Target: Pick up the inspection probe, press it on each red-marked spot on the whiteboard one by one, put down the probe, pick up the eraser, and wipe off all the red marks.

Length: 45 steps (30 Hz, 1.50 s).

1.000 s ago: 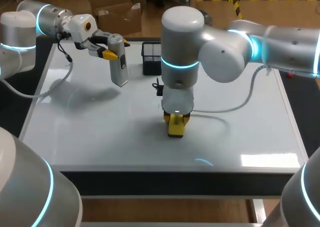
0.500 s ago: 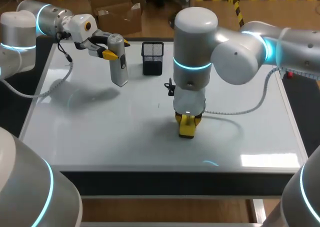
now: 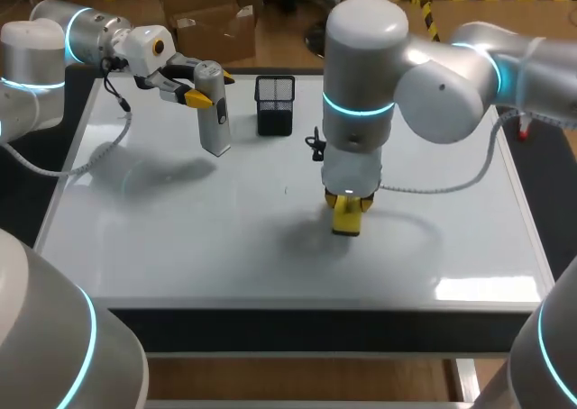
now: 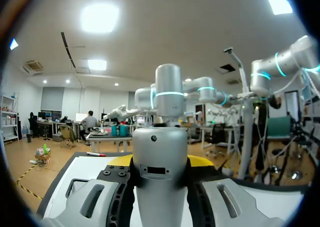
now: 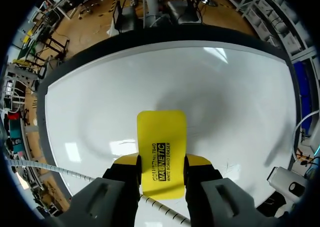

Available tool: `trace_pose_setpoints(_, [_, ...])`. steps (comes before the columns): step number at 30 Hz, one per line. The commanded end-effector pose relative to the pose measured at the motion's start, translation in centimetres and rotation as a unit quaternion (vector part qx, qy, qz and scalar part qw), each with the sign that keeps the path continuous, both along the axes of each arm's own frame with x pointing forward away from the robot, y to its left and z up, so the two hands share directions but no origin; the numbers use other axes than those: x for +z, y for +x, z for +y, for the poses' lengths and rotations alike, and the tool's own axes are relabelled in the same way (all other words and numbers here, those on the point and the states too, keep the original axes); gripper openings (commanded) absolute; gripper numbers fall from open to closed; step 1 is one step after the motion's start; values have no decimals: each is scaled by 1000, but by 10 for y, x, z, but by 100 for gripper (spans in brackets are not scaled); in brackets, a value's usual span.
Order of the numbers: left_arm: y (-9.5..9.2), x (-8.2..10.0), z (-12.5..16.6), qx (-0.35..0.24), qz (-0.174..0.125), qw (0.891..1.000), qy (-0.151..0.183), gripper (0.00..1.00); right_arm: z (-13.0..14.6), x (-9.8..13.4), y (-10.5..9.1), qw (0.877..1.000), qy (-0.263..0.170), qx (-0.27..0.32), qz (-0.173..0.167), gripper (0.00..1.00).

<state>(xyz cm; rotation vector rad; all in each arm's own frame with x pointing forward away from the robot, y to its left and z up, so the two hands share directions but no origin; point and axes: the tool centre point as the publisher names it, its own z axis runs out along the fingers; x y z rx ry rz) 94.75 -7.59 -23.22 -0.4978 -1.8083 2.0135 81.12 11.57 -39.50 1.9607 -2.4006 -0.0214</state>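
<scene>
The right gripper (image 5: 161, 163) is clamped on the yellow eraser (image 5: 161, 132), one finger on each long side. The eraser's felt side faces down at the whiteboard (image 3: 180, 220) covering the counter and is lifted clear of it. Away to that gripper's side, the left gripper (image 3: 202, 96) is closed around the upper body of the grey inspection probe (image 3: 215, 121), which stands upright between its fingers. Whether the probe's foot touches the board cannot be told. A black mesh basket (image 3: 275, 105) sits between the two grippers, nearer the probe. No red mark can be made out on the board around the eraser. The wiping looks nearly done or done, though the bulk of the right arm hides the strip behind it.

The risks appear to lie in the sweep. A stroke carried toward the basket could push it across the board or knock it into the probe. Heavy pressure, or a stroke with the eraser tilted, could twist it loose between the fingers, since they hold only its long sides. The grey cable (image 3: 424, 189) trailing from the right wrist lies low over the board and could drag across the wiped area. The probe has not been set down, so any slackening of the left grip could drop it onto the board.
</scene>
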Motion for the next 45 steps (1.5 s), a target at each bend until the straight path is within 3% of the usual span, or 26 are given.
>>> trace_pose_setpoints(1, [1, 1, 0, -1, 0, 1000, 1, 0, -9, 15, 0, 1000, 1, 3, -5, 0])
trace_pose_setpoints(23, [1, 1, 0, -1, 0, 1000, 1, 0, -11, 20, 2, 1000, 3, 2, -7, 0])
trace_pose_setpoints(34, [1, 1, 0, -1, 0, 1000, 1, 0, -23, 30, 74, 999, -7, 34, -34, 0])
trace_pose_setpoints(45, [1, 1, 0, -1, 0, 1000, 1, 0, -36, 16, 135, 999, 15, 41, -29, 0])
